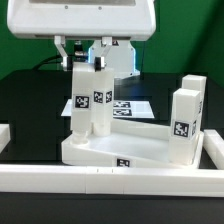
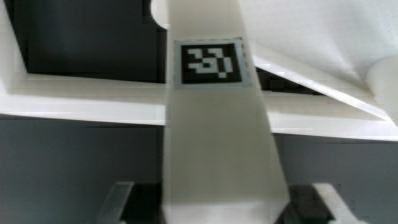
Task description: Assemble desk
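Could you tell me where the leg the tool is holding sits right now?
In the exterior view, the held leg stands upright on the tabletop's left side, beside another leg.

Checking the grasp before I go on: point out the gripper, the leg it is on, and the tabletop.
gripper (image 1: 89,64), exterior view, between its fingertips.
held leg (image 2: 210,140), wrist view, front face below the tag.
tabletop (image 1: 100,152), exterior view, near rim beside its tag.

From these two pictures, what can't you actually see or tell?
- Fourth leg: partly hidden behind another leg in the exterior view.
- Joint of the held leg with the tabletop: too small in the exterior view, unclear in the wrist view.
- Claw fingertips: cut off by the wrist view's edge.
- Tag patterns: too small in the exterior view.
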Tool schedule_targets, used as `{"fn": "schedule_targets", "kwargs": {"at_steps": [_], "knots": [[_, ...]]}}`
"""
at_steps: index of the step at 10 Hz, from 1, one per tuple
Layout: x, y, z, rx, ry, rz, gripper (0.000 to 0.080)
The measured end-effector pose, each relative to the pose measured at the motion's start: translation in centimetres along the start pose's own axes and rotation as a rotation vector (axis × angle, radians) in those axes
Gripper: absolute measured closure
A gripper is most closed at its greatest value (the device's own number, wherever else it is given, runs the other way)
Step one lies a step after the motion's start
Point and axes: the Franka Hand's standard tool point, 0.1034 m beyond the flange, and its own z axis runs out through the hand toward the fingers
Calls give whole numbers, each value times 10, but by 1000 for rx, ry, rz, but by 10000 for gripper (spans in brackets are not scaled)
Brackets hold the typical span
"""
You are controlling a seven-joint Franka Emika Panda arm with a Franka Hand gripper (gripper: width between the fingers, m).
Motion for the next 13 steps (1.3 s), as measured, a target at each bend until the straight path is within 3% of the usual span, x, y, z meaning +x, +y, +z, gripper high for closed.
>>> {"fn": "schedule_targets", "kwargs": {"at_steps": [1, 7, 13], "knots": [[0, 4, 0, -16, 15, -7, 509], [4, 3, 0, -15, 20, 3, 509], [-3, -1, 13, -20, 2, -6, 509]]}}
